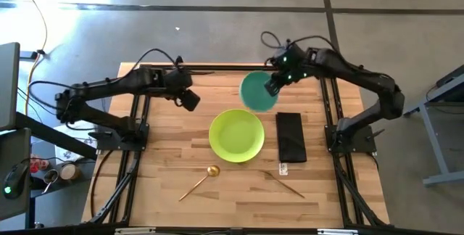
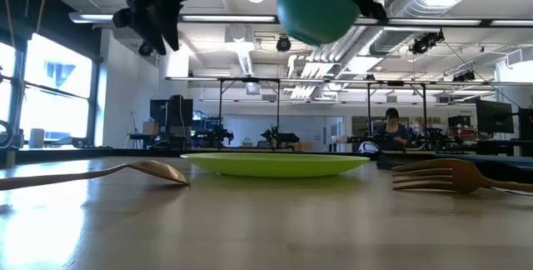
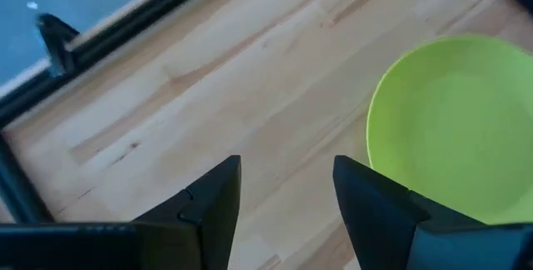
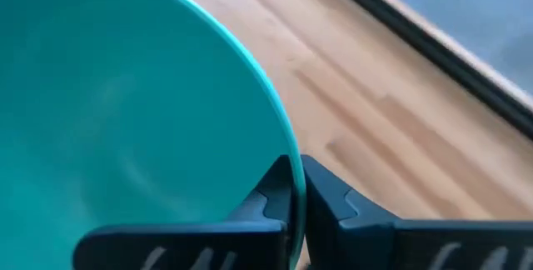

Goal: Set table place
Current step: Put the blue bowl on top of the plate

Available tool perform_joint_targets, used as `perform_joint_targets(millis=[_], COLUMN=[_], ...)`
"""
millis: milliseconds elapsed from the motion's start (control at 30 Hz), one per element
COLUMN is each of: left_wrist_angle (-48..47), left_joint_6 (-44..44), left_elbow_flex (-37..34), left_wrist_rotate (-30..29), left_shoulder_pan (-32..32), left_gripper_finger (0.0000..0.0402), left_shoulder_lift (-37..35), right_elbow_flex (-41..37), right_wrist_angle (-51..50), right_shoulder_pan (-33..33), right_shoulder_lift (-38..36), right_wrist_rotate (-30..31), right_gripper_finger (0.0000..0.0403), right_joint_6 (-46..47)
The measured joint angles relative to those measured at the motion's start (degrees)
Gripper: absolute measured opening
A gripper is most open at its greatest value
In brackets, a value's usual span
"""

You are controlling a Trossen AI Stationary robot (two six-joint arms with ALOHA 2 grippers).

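A teal bowl hangs above the table, beyond the far rim of a lime green plate; it also shows in the low view. My right gripper is shut on the bowl. My left gripper is open and empty, raised above the table's far left part, left of the plate. A gold spoon and a gold fork lie near the front edge. A black folded napkin lies right of the plate. My right gripper pinches the bowl's rim, on the bowl's right side, one finger inside the bowl and one outside. The fingers come slanting down from the table's far right. The bowl is lifted clear of the table and tilted.
Black rails frame the table's edges. The fork and spoon lie near the front. Bare wood lies between the plate and the left edge. A person sits far off in the room behind.
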Motion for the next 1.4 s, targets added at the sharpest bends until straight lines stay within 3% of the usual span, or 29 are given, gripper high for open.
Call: perform_joint_targets(millis=[167,333,633,767,1167,1400], left_wrist_angle=[-0.9,-3.1,-5.4,-5.4,-6.4,-6.2], left_joint_6=[-0.6,-0.6,-0.6,0.0,0.4,0.4], left_elbow_flex=[0.0,0.0,0.0,0.0,0.0,0.0], left_wrist_rotate=[-0.2,-0.6,-0.6,-0.6,-0.5,-0.5], left_shoulder_pan=[0.0,0.0,0.0,0.0,0.0,0.0], left_gripper_finger=[0.0184,0.0184,0.0184,0.0184,0.0184,0.0184], left_shoulder_lift=[-4.1,-5.2,-5.2,-5.2,-5.2,-5.2], right_elbow_flex=[-3.0,-7.4,-7.1,-7.1,-6.9,-7.1], right_wrist_angle=[1.9,4.9,17.4,18.1,15.2,12.7], right_shoulder_pan=[9.2,14.3,15.7,15.1,13.6,13.4], right_shoulder_lift=[3.1,11.4,25.1,28.6,28.6,24.9], right_wrist_rotate=[2.3,1.3,-1.3,-1.6,-0.9,1.9], right_gripper_finger=[0.0001,0.0000,0.0000,0.0000,0.0000,0.0000], right_joint_6=[8.0,13.5,12.3,11.9,10.7,10.6])
